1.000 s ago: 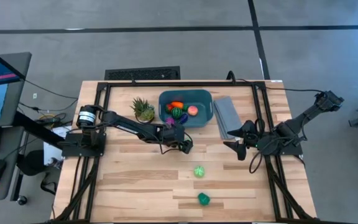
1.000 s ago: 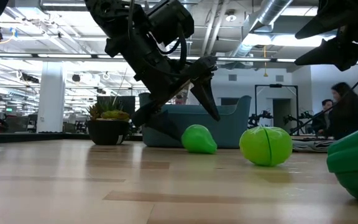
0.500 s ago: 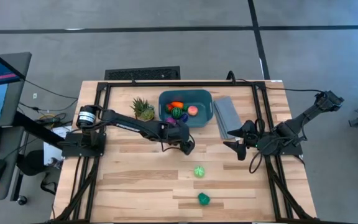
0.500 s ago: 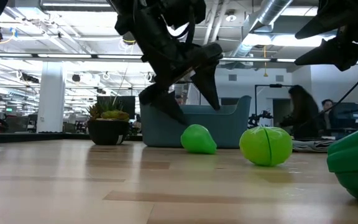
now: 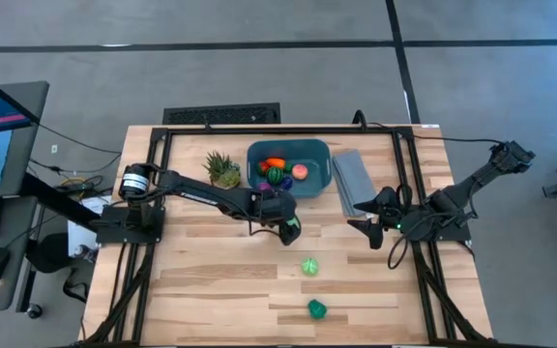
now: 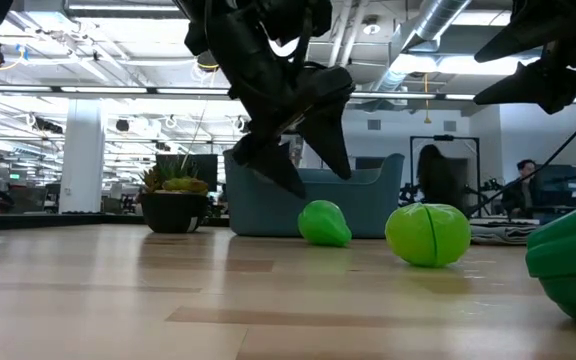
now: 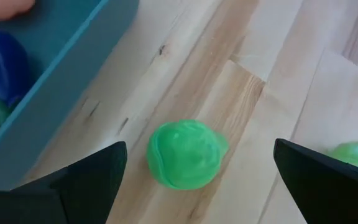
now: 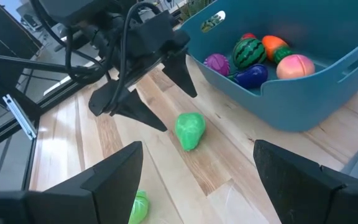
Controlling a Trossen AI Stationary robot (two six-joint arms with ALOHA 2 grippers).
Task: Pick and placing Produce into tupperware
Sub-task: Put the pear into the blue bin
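A light green pear-shaped piece of produce (image 7: 184, 154) lies on the wooden table just in front of the teal tupperware (image 5: 289, 166). My left gripper (image 6: 320, 182) hangs open a little above it, one finger on either side, touching nothing. Inside the tupperware lie a watermelon (image 8: 251, 52), a carrot (image 8: 274, 44), a peach (image 8: 296, 66), an eggplant (image 8: 252, 75) and a magenta piece (image 8: 216, 63). A green ball (image 5: 309, 266) and a darker green piece (image 5: 316, 308) rest on the table nearer the front edge. My right gripper (image 5: 370, 232) waits open at the table's right.
A spiky potted plant (image 5: 223, 169) stands left of the tupperware, and a folded grey cloth lies to its right. Bare wood stretches across the table's near left part. People show in the room beyond the table.
My left gripper has risen a little above the light green piece and rolled about its own axis, its fingers staying open. The piece lies where it was.
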